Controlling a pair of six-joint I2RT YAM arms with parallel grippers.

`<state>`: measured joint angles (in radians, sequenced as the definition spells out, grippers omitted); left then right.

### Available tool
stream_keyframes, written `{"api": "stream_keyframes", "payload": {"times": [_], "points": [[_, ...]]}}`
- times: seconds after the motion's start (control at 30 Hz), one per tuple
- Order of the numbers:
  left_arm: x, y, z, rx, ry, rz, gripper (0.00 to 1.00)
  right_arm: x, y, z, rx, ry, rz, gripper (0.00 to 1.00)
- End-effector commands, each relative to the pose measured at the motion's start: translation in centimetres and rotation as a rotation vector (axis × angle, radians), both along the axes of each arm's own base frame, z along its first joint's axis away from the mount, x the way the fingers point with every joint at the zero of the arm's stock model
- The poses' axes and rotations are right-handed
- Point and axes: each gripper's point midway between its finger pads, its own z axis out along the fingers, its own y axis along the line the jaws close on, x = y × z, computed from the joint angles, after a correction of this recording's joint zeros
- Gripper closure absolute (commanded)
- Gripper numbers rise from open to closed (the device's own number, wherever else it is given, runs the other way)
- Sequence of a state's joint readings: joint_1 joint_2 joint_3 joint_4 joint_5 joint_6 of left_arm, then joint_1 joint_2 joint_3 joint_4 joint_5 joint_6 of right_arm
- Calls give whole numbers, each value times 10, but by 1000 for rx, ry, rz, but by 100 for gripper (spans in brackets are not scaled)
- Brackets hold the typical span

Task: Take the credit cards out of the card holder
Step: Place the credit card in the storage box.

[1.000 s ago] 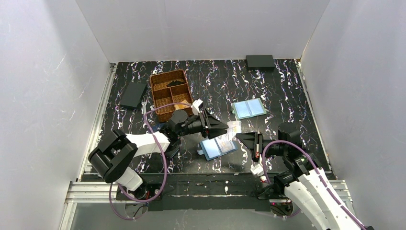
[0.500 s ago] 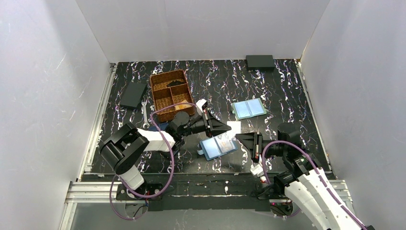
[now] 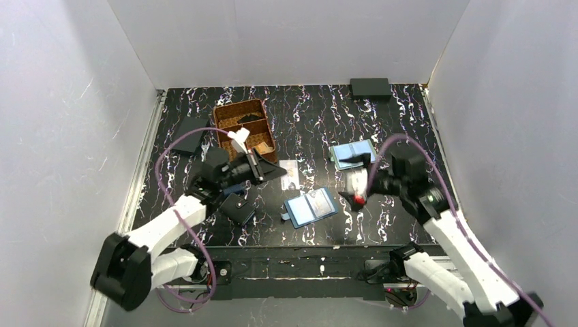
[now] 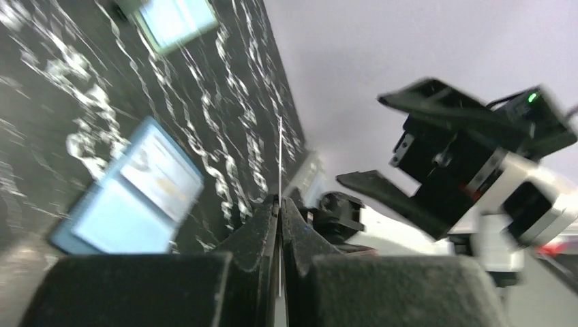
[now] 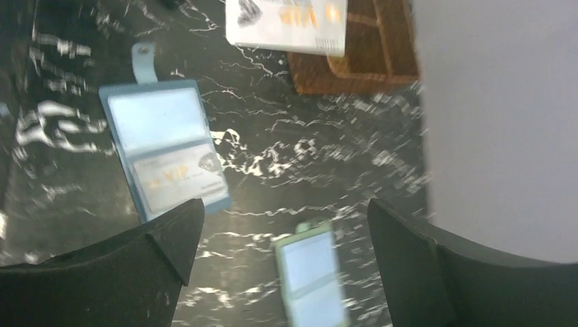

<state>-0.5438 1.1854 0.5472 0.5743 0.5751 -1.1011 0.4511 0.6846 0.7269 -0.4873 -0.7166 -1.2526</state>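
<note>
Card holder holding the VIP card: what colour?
The card holder is steel blue, clearest in right wrist view.

Overhead camera looks down; close wrist cameras share the card holder (image 5: 163, 146).

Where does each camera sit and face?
Top external: above and behind, looking down on the table; left arm and right arm show.
Left wrist: looks along shut left fingers pinching a credit card, toward the right arm.
Right wrist: looks down past open right fingers.
Shared: the card holder shows in all three.
</note>
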Motion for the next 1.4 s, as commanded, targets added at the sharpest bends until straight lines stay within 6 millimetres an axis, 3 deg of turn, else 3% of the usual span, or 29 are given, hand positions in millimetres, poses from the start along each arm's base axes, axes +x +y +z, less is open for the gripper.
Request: {"api": "stream_keyframes", "payload": {"times": [0.0,0.13,0.27,0.37,0.47,0.57,0.63,0.8,0.97,1.07,1.2,1.37], "points": [[3,48,-6,257,-216,-19,100,31,-1,-20,9,661,-402,2],[20,76,7,285,-223,-21,100,21,0,-45,-99,984,-392,2],[34,97,16,350,-236,2,100,16,1,-61,-150,1167,-331,2],[47,116,22,356,-242,48,100,37,-20,-76,-10,1188,-396,2],[36,117,36,299,-235,69,100,55,-56,-88,39,1086,-569,2],[15,114,61,194,-232,96,100,61,-69,-65,134,1032,-602,2],[10,121,63,220,-215,152,100,58,-71,-55,157,1031,-606,2],[19,129,77,233,-302,235,100,53,-75,-30,107,1012,-596,2],[44,137,75,299,-342,265,100,77,-81,-25,52,995,-608,2],[66,138,83,292,-401,276,100,88,-84,-35,6,982,-588,2],[96,136,88,286,-471,267,100,88,-88,-46,-122,811,-416,2],[125,141,99,313,-490,256,100,125,-80,-32,32,779,-502,2]]}}
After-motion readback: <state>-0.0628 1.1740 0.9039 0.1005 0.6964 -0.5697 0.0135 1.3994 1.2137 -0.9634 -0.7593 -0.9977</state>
